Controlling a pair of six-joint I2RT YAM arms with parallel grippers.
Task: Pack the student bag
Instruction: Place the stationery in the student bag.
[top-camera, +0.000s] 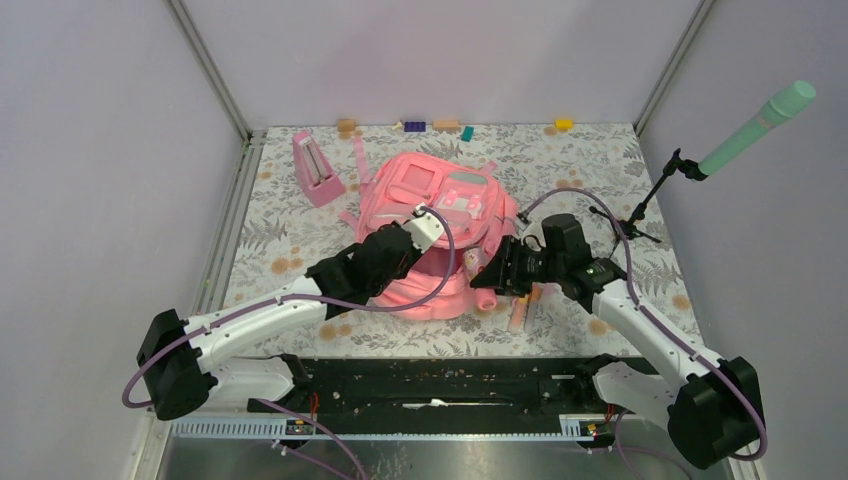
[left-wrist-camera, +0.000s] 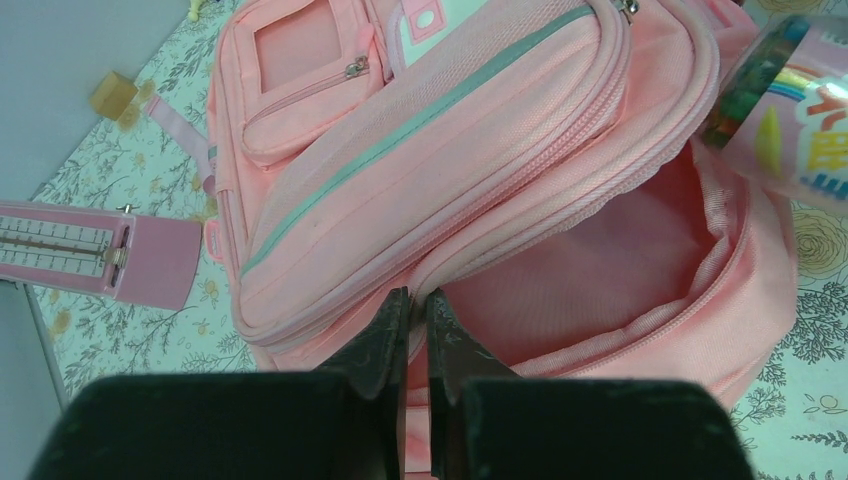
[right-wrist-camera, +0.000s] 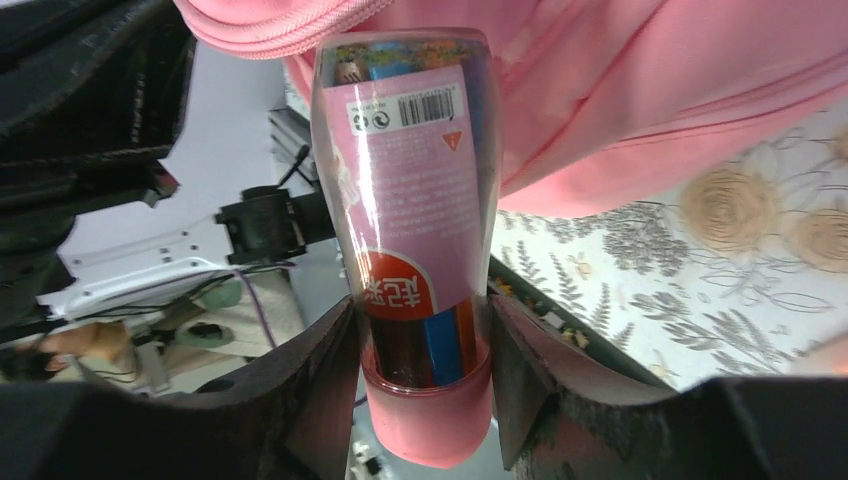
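The tabletop, covered in a floral-print cloth, carried a large soft pink fabric student bag at its middle, lying flat with its front pockets up. Only the overhead view showed the bag whole, along with a mint-green foam-tipped microphone on a black stand at the right and a row of small coloured blocks along the far edge.

The left wrist view showed what the overhead view hid: the student bag gaped open at its main compartment, the pink lining bare inside. The left pincer was closed to a sliver at the rim of that opening, with pink fabric pinched between its fingers. A pink triangular stand with a ruled scale lay beside the bag on the left.

The right pincer was half spread and clamped round the pink-capped end of a clear plastic tube with coloured sticks inside, its other end against the bag. Only this view showed the tube's pink label with small print, a barcode, two recycling-type symbols, a small triangle and white Chinese characters on a red badge. The left wrist view caught the tube at the opening's right side, showing a rainbow pattern and partial characters that could not be read.
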